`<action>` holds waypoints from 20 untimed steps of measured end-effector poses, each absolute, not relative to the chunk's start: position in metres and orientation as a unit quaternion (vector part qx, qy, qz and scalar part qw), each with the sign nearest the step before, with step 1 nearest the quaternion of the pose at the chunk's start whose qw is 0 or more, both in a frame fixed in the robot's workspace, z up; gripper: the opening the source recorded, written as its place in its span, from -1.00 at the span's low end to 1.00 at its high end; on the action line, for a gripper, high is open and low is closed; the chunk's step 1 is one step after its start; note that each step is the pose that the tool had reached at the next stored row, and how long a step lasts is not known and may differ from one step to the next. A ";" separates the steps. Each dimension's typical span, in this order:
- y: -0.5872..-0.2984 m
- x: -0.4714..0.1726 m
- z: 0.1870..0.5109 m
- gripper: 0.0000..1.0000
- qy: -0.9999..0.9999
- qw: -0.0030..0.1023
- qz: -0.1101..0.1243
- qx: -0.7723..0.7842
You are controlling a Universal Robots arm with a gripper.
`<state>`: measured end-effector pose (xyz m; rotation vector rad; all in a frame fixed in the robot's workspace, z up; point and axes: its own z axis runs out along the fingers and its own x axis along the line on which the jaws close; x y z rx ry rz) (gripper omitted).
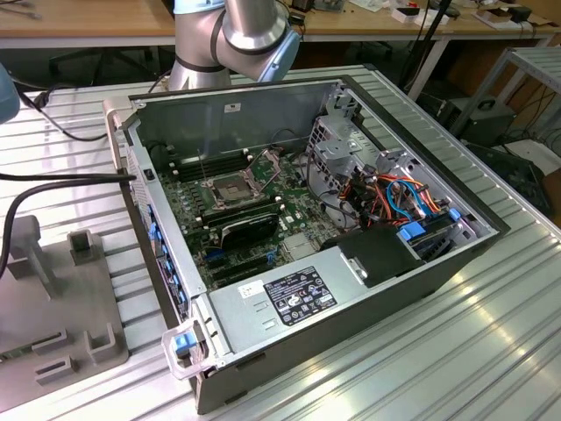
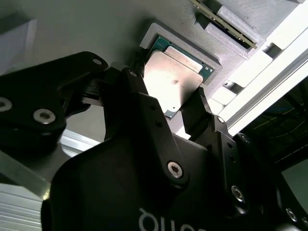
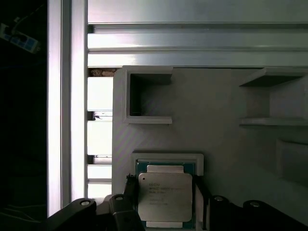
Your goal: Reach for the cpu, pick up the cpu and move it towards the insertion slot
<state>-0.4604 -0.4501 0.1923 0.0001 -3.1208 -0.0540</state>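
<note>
The cpu [image 3: 165, 196] is a small square chip with a dull silver face on a green board, lying in the recess of a grey holder [image 3: 216, 139]. In both wrist views my gripper [image 3: 165, 190] straddles it. One black finger [image 3: 131, 192] is pressed to one side and the other to the opposite edge. The second wrist view gives the same picture: the cpu [image 2: 174, 77] sits between the fingertips of the gripper [image 2: 168, 94]. The insertion slot [image 1: 226, 190] is a silver-framed square socket with a dark centre on the motherboard inside the open computer case [image 1: 307, 219].
The arm's grey column [image 1: 237, 35] rises behind the case. A grey fixture plate [image 1: 53, 307] with raised blocks lies at the exterior view's left on the ribbed aluminium table [image 1: 491, 351]. Black memory slots, a finned block [image 1: 250, 228], cables and a drive cage crowd the case.
</note>
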 end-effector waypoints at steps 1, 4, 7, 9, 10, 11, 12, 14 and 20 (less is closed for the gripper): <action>-0.450 -0.460 0.192 0.09 -1.000 0.010 -0.017 0.000; -0.450 -0.460 0.192 0.09 -1.000 0.010 -0.017 0.000; -0.450 -0.460 0.192 0.09 -1.000 0.010 -0.017 0.000; -0.450 -0.460 0.192 0.09 -1.000 0.010 -0.017 0.000; -0.450 -0.460 0.192 0.09 -1.000 0.010 -0.017 0.000; -0.450 -0.460 0.192 0.09 -1.000 0.010 -0.017 0.000; -0.450 -0.460 0.192 0.09 -1.000 0.010 -0.017 0.000; -0.450 -0.460 0.192 0.09 -1.000 0.010 -0.017 0.000; -0.450 -0.460 0.197 0.09 -1.000 0.010 -0.017 0.000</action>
